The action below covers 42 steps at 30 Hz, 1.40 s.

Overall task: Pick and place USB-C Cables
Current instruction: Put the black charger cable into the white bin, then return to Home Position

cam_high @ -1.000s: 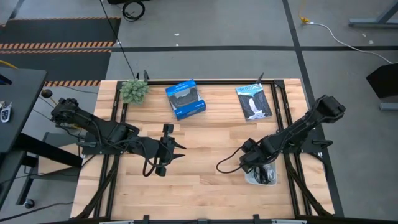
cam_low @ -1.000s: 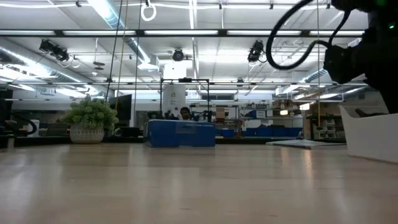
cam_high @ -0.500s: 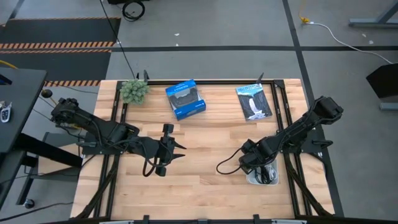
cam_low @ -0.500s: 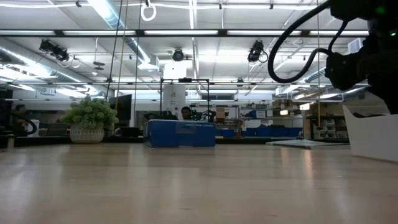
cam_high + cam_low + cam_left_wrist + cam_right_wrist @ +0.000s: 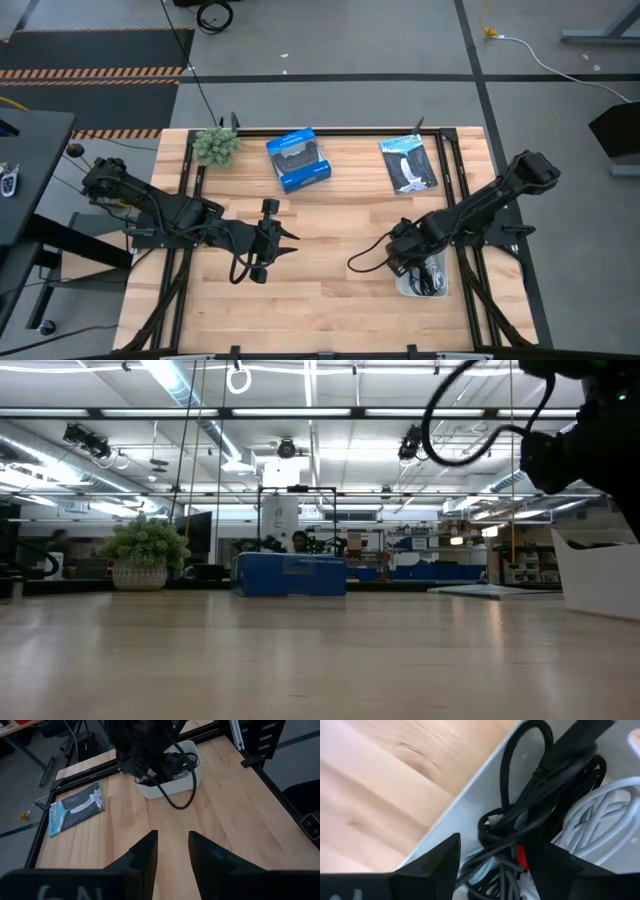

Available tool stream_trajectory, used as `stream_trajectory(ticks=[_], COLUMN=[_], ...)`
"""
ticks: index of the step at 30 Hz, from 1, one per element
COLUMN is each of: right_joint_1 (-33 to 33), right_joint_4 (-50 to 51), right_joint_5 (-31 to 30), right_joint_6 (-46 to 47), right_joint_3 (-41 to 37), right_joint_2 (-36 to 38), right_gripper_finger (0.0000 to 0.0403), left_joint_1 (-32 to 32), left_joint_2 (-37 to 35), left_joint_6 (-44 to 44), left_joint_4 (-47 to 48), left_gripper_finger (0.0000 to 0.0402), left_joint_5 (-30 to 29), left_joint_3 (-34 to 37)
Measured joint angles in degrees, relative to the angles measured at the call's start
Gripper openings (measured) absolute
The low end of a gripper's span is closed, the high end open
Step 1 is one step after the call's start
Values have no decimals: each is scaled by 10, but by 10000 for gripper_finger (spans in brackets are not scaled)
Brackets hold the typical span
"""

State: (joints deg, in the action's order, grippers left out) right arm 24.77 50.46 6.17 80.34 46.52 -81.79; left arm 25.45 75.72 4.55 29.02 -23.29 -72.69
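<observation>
The USB-C cables lie bundled in a white bin [image 5: 405, 288] near the table's right edge. A black cable [image 5: 540, 775] with a red tie [image 5: 521, 852] lies on top, a white coil [image 5: 605, 815] beside it and grey strands [image 5: 507, 882] beneath. My right gripper [image 5: 500, 845] hangs open just above the bin [image 5: 470, 805], pointing down. Its fingers stand on either side of the black cable. Whether they touch it, I cannot tell. My left gripper [image 5: 288, 241] waits open over the table's left middle, with nothing between its fingers [image 5: 170, 837].
A blue box [image 5: 298, 158] and a small potted plant [image 5: 215, 145] stand at the far left. A flat black-and-white packet [image 5: 408, 163] lies at the far right. Bare wood stretches between the two arms. A dark metal frame runs along the table's edges.
</observation>
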Motion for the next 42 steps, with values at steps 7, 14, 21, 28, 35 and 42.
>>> stream_trajectory(ticks=[7,14,21,28,35,42], right_joint_1=[-5,-5,-6,-13,-14,-14], right_joint_4=[9,49,14,-67,-128,-156], right_joint_5=[-17,-107,-219,-292,-311,-339], right_joint_6=[-27,-106,-251,-401,-528,-609], right_joint_3=[0,0,1,1,1,1], right_joint_2=[83,192,309,412,468,500], right_gripper_finger=[222,218,198,177,165,165], left_joint_1=[0,0,15,18,19,18], left_joint_2=[0,0,-20,-71,-148,-222], left_joint_6=[0,6,6,-24,-35,-36], left_joint_4=[0,-2,-4,-13,-32,2], left_gripper_finger=[117,117,117,117,117,117], left_joint_5=[0,0,-42,-85,-105,-106], left_joint_3=[0,0,0,0,0,0])
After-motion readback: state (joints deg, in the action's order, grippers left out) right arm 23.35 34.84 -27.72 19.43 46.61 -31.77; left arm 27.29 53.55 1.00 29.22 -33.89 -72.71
